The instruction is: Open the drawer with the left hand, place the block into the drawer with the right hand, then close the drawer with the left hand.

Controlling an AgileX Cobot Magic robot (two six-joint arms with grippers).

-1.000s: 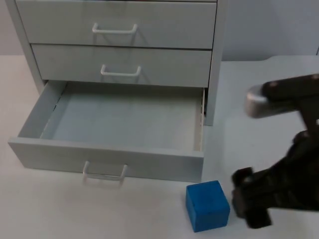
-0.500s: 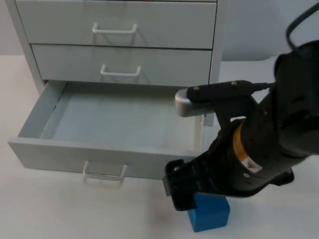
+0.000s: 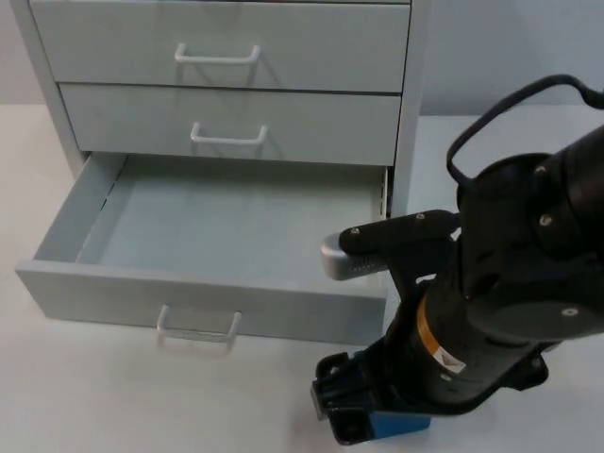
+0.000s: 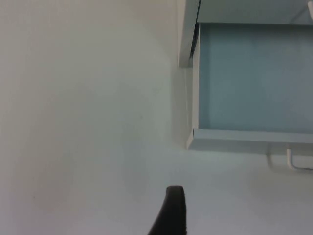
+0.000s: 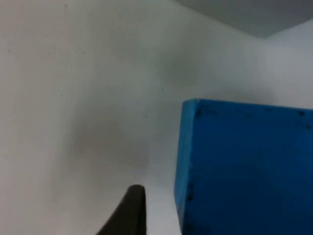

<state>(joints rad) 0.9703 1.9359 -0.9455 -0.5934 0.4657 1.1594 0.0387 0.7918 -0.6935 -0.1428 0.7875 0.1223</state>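
Blue block (image 5: pixel 247 164) sits on the white table (image 3: pixel 113 396) just in front of the open bottom drawer's (image 3: pixel 226 226) right front corner, almost wholly covered by the right gripper (image 3: pixel 344 415) poised directly over it. One black fingertip stands just beside the block's face; that claw is spread wide, though whether it has begun to close I cannot tell. Right arm is plainly nearer; the left gripper (image 4: pixel 171 213) waits apart beside the drawer's other end, its state likewise unclear.

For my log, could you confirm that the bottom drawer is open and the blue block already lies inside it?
Not quite: the bottom drawer is open, but the blue block sits on the table in front of it, under the right gripper, as the top view shows.
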